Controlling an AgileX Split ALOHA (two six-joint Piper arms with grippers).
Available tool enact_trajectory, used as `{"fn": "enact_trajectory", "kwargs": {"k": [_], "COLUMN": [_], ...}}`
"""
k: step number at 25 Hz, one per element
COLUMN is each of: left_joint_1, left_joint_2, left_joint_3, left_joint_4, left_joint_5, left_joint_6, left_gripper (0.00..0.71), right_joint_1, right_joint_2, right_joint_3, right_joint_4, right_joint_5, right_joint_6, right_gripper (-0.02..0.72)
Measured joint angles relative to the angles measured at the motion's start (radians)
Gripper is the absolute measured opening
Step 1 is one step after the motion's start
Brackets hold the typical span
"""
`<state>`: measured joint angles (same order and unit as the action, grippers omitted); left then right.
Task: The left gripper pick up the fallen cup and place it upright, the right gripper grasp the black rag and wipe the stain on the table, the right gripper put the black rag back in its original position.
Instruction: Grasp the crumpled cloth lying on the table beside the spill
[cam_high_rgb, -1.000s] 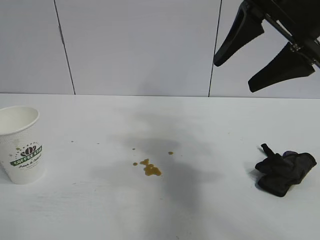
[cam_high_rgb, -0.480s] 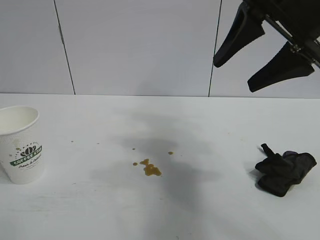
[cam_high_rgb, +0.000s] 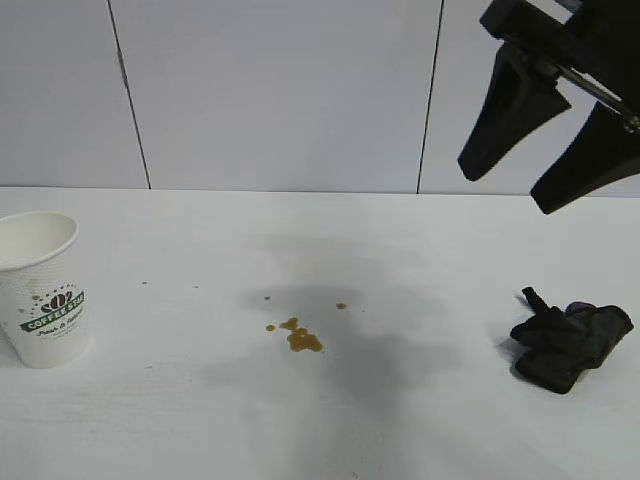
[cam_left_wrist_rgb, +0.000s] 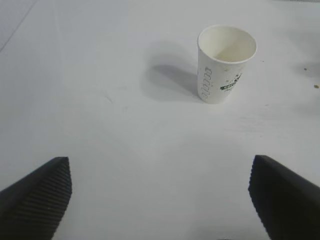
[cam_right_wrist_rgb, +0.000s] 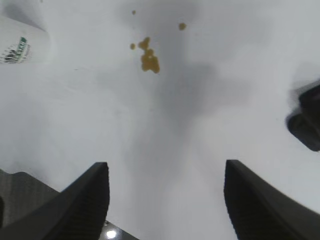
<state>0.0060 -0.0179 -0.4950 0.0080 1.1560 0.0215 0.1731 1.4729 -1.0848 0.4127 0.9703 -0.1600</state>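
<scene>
The cup (cam_high_rgb: 42, 288) stands upright at the worktop's (cam_high_rgb: 420, 420) left edge, the stain (cam_high_rgb: 298, 336) mid-worktop, the rag (cam_high_rgb: 568, 343) at right. The right gripper (cam_high_rgb: 528, 180) hangs above the rag, spread, empty. The left gripper (cam_left_wrist_rgb: 160, 192), spread wide, faces the cup.

Probably lab, bare white table (cam_high_rgb: 200, 420) (panelled wall (cam_high_rgb: 280, 90))

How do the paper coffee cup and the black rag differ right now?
The paper coffee cup is white with a green logo; the black rag is dark. The cup stands upright and holds its shape at the table's left; the rag lies crumpled low at the right. Both rest on the white table, untouched, flanking the brown coffee stain.
</scene>
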Motion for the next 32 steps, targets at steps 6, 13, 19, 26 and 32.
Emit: {"fn": "enact_trajectory", "kwargs": {"k": [6,13,19,26,32], "left_joint_1": [0.000,0.000,0.000,0.000,0.000], "left_joint_2": [0.000,0.000,0.000,0.000,0.000], "left_joint_3": [0.015,0.015,0.015,0.015,0.015], "left_joint_4": [0.000,0.000,0.000,0.000,0.000], "left_joint_5": [-0.019,-0.023,-0.026,-0.027,-0.027], "left_joint_6": [0.000,0.000,0.000,0.000,0.000], "left_gripper": [0.694,0.694,0.694,0.694,0.694], "right_joint_1": [0.000,0.000,0.000,0.000,0.000], "right_joint_2": [0.027,0.181,0.273,0.285,0.357], "right_joint_3": [-0.002,-0.004,-0.004,-0.004,-0.004], "right_joint_4": [-0.189,-0.265,-0.413,-0.506,-0.498], "right_joint_5": [0.001,-0.026,-0.041,-0.112,-0.155], "right_joint_6": [0.112,0.160,0.273,0.349,0.350], "right_gripper": [0.452,0.452,0.452,0.452,0.452]}}
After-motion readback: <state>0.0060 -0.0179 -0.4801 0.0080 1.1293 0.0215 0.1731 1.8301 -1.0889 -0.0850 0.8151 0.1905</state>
